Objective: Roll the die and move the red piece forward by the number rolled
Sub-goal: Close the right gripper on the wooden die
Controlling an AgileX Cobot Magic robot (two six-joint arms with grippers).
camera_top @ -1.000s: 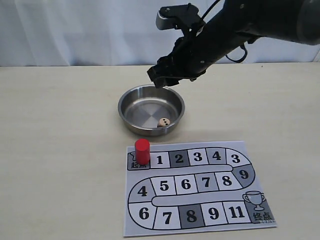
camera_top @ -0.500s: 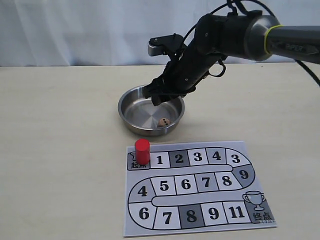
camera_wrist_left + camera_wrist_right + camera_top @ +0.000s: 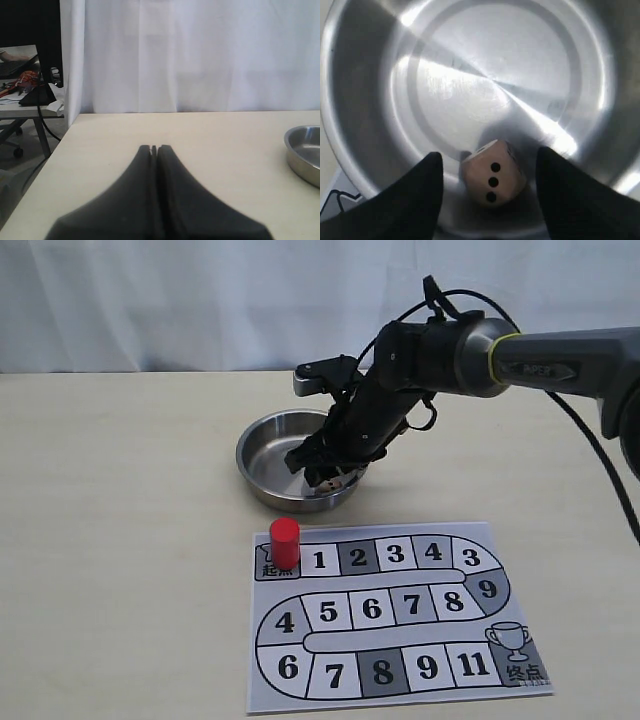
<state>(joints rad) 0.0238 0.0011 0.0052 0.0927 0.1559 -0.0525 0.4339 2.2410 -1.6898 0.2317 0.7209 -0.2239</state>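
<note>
Die [image 3: 494, 179]: beige cube in glossy round steel bowl [image 3: 365, 75].

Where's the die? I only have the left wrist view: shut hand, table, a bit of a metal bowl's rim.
Observer: The small beige wooden die with black pips lies inside the round stainless steel bowl, by the wall nearest the printed paper game board.
Operator: Is it gripped?
Observer: No. The right hand is down in the bowl, open, straddling the die with gaps on both sides.
Operator: Anything on the board?
Observer: The glossy red cylinder piece stands upright on the start square, beside square 1.
</note>
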